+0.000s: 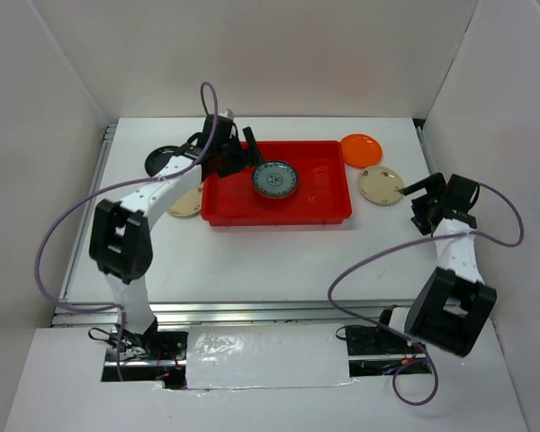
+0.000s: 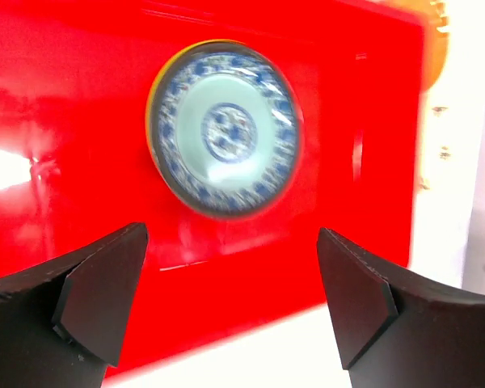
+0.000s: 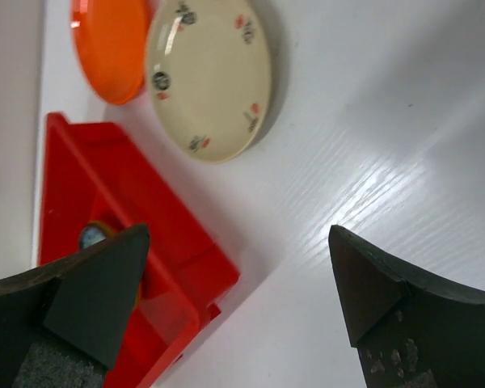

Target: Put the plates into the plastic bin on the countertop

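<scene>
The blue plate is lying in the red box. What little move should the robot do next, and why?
Probably lift the left gripper up and out of the red bin. Its jaws stand open, and the blue plate lies inside, free of them. A cream plate waits outside the bin's left edge, a likely next pick.

bin [image 2: 65, 97]: glossy red plastic | countertop [image 3: 404, 121]: smooth, white, slight sheen

1. A robot test cell, lab-like rather than a home or kitchen.
2. Plain white walls [image 1: 279, 54] box in a bare white table [image 1: 279, 256].
3. A left arm [image 1: 121, 238] and a right arm [image 1: 454, 288] stand bolted by a metal rail [image 1: 270, 312], with purple cables [image 1: 47, 247] looping loose.
</scene>
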Available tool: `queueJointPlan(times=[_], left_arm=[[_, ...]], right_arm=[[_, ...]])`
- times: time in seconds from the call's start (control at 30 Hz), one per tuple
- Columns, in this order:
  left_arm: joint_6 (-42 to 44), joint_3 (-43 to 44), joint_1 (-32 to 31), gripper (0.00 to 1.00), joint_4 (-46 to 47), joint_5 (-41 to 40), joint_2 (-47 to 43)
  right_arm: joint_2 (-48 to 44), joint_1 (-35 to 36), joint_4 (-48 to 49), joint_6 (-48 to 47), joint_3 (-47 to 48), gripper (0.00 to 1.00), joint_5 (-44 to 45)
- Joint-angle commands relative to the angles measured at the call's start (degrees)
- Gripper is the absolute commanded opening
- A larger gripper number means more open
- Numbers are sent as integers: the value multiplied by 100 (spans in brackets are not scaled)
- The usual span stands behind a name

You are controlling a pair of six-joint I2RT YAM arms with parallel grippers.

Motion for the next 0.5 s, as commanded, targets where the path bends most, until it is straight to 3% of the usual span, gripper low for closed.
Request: queueJointPlan(times=[0.0, 0.13, 0.27, 0.47], left_arm=[[251, -89, -281, 99, -688, -1151, -1242], [356, -713, -150, 99, -1084, -1565, -2461], [645, -1600, 175, 99, -1252, -1311, -3457], [1067, -2129, 387, 99, -1841, -1153, -4546]], right_arm=[[805, 57, 288, 113, 379, 100, 512], [1516, 154, 814, 245, 466, 100, 425], [2369, 408, 676, 175, 1082, 100, 539], [3599, 532, 588, 289, 1863, 97, 697]])
